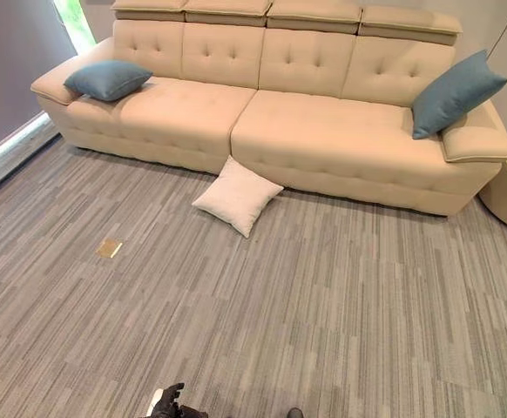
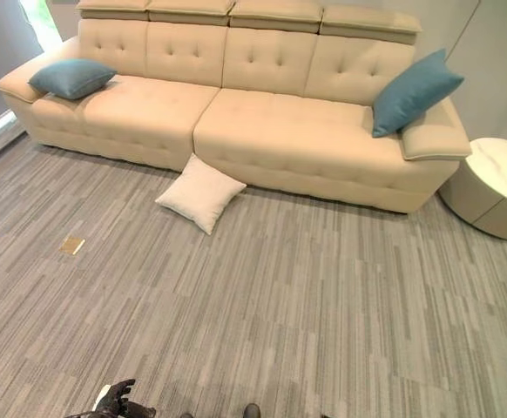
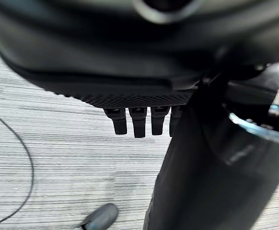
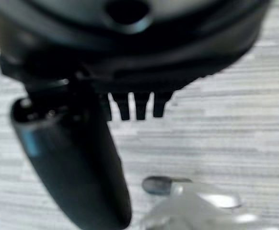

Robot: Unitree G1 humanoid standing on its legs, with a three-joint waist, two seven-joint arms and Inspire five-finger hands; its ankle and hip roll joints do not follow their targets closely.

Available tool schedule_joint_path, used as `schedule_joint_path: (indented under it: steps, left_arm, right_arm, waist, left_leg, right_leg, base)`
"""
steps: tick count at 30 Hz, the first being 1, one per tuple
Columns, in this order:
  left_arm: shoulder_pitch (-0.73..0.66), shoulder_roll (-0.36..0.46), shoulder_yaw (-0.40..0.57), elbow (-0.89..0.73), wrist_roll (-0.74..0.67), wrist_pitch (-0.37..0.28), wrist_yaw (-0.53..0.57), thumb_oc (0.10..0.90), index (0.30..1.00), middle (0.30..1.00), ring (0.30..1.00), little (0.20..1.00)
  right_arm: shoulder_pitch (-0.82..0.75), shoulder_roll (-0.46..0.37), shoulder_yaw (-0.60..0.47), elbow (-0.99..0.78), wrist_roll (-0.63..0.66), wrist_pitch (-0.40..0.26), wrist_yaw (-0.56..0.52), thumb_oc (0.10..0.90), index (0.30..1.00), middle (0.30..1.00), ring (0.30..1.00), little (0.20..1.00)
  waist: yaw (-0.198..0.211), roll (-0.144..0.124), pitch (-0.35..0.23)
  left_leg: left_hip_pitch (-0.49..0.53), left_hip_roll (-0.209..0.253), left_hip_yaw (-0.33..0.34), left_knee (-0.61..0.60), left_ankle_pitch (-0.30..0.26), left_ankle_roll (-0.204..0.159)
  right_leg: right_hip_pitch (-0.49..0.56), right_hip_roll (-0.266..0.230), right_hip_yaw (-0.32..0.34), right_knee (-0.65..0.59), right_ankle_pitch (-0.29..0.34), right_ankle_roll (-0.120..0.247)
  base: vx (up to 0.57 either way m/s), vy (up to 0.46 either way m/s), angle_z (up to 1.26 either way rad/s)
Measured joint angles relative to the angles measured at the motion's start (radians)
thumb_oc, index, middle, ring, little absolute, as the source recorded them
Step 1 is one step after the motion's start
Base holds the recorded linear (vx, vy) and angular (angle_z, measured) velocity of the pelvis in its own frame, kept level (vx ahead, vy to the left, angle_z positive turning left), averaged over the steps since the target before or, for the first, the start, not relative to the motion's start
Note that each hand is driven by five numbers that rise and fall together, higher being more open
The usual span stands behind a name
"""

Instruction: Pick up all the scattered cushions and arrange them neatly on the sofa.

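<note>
While the robot stands well back on the striped grey carpet [image 1: 341, 305], a long beige sofa [image 1: 323, 139] spans the far side of the room. One cream cushion [image 1: 236, 195] lies on the floor, tilted with its upper corner against the sofa's front edge near the seam between the two seat sections. Two blue cushions are already on the sofa: the left blue cushion [image 1: 107, 79] lies flat on the seat by the left armrest, and the right blue cushion [image 1: 456, 92] leans upright in the corner against the right armrest and backrest. A small brass floor plate [image 1: 109, 248] sits in the carpet to the left of the cream cushion, well apart from it.

The right eye view takes in more of the round white side table [image 2: 497, 187] beside the sofa's right end, which the left eye view cuts at its edge. Both head views catch the left hand [image 1: 168, 403] low at the bottom edge, far from any cushion.

The wrist views add what the head views cannot: the left hand's fingers [image 3: 138, 125] hang straight and relaxed over the carpet, holding nothing, and the right hand [image 4: 130, 81] likewise shows its fingers [image 4: 140, 109] straight and empty above the carpet.
</note>
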Motion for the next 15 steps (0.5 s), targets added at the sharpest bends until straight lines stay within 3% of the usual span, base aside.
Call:
schedule_joint_path:
  steps: [9, 15]
  left_arm:
    - [-0.012, 0.015, -0.049, -0.005, 0.058, 0.017, 0.000, 0.800, 0.900, 0.900, 0.900, 0.900]
    - [-0.031, 0.011, -0.092, -0.008, 0.087, 0.020, -0.002, 0.800, 0.900, 0.900, 0.900, 0.900]
  right_arm:
    - [-0.008, 0.015, 0.020, -0.025, -0.028, 0.000, 0.001, 0.800, 0.900, 0.900, 0.900, 0.900]
    - [-0.040, 0.011, 0.031, -0.024, -0.065, 0.005, 0.012, 0.800, 0.900, 0.900, 0.900, 0.900]
  waist:
    - [-0.004, -0.011, -0.014]
    - [-0.035, -0.001, -0.011]
  left_leg:
    - [-0.004, 0.002, 0.002, 0.000, 0.001, -0.001]
    - [0.005, 0.019, 0.069, 0.001, -0.001, -0.004]
  right_leg:
    - [-0.010, 0.001, 0.000, 0.000, -0.001, 0.000]
    - [-0.026, 0.011, 0.033, 0.000, -0.008, -0.002]
  base:
    - [0.00, -0.074, -0.01]
    - [0.05, -0.172, -0.31]
